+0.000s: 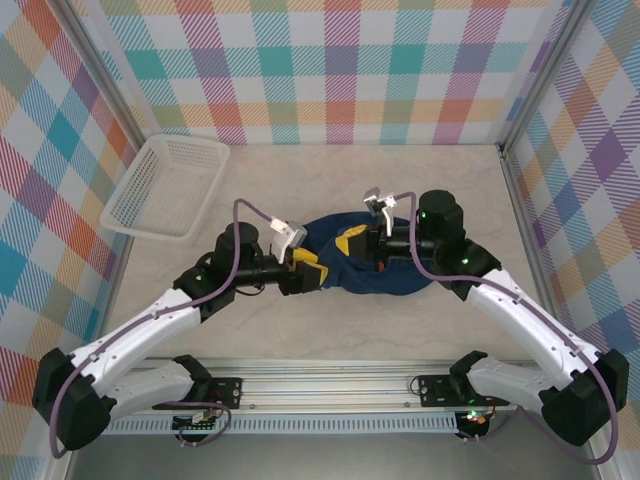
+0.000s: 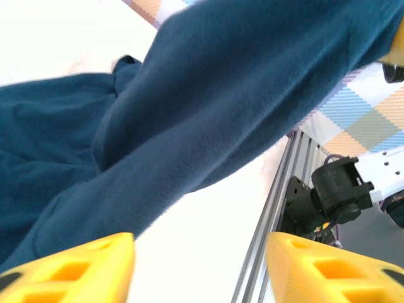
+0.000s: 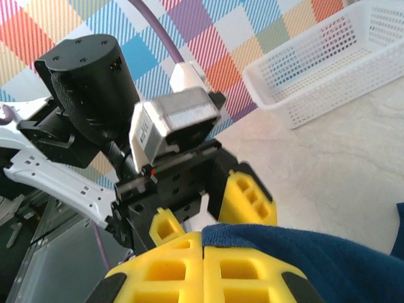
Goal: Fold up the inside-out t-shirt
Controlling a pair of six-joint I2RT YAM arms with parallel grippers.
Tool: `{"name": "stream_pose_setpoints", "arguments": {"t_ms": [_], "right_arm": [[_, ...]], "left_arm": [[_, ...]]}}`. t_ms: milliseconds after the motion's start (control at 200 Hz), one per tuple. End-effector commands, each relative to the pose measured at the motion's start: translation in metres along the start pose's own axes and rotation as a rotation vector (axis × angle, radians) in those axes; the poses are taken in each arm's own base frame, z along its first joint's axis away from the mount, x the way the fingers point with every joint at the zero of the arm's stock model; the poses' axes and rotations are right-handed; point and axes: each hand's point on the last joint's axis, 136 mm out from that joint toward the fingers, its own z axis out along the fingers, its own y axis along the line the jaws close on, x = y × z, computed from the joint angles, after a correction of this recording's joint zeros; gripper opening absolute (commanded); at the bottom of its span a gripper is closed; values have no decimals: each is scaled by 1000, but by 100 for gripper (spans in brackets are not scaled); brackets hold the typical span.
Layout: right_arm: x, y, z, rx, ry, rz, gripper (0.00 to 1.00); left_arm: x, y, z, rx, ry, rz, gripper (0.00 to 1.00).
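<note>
The inside-out t-shirt (image 1: 392,277) lies bunched in a dark navy heap at mid-table between the two arms. My right gripper (image 1: 352,240) is at the heap's left top, shut on an edge of the t-shirt (image 3: 328,265), which comes out from between its yellow fingers (image 3: 164,271). My left gripper (image 1: 305,268) is just left of the heap. Its yellow fingers (image 2: 69,271) stand apart with only bare table between them, and the t-shirt (image 2: 221,95) stretches in a taut band just beyond. The left gripper (image 3: 208,211) faces the right one closely.
A white mesh basket (image 1: 165,188) stands at the back left of the table, also seen as the basket (image 3: 328,63) behind the left arm. The aluminium rail (image 2: 271,214) and the right arm's black base (image 2: 334,189) run along the near edge. Plaid walls enclose the table.
</note>
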Motion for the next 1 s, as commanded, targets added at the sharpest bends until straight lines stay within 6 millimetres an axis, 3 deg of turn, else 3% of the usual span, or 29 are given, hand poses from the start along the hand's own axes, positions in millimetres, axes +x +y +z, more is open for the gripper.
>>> {"name": "stream_pose_setpoints", "arguments": {"t_ms": [0,145,340,420,450,555,610,640,690,780,905,995], "right_arm": [[8,11,-2,-37,68,-12,0],[12,12,-2,-42,101,-1,0],[10,19,1,-94,112,31,0],[9,19,1,-96,104,38,0],[8,19,1,-97,101,42,0],[8,16,1,-80,89,58,0],[12,5,-6,13,86,60,17],[14,-6,-12,95,79,63,28],[21,-23,-27,228,57,69,35],[44,-49,-45,405,57,102,36],[74,-62,-39,411,81,231,36],[79,-79,-38,461,29,303,38]], "left_arm": [[-16,2,-12,-61,-32,72,64],[-32,1,-12,-83,-37,144,72],[-38,-17,11,17,3,226,71],[-36,-24,21,70,39,231,61],[-36,-24,24,81,49,227,53],[-34,-21,30,83,65,210,11],[-34,-20,28,75,59,209,0],[-34,-20,25,74,48,210,0],[-35,-19,20,70,21,208,0],[-38,-21,14,77,-18,204,0],[-34,-21,14,88,-13,197,0],[-32,-22,15,97,-6,199,0]]}}
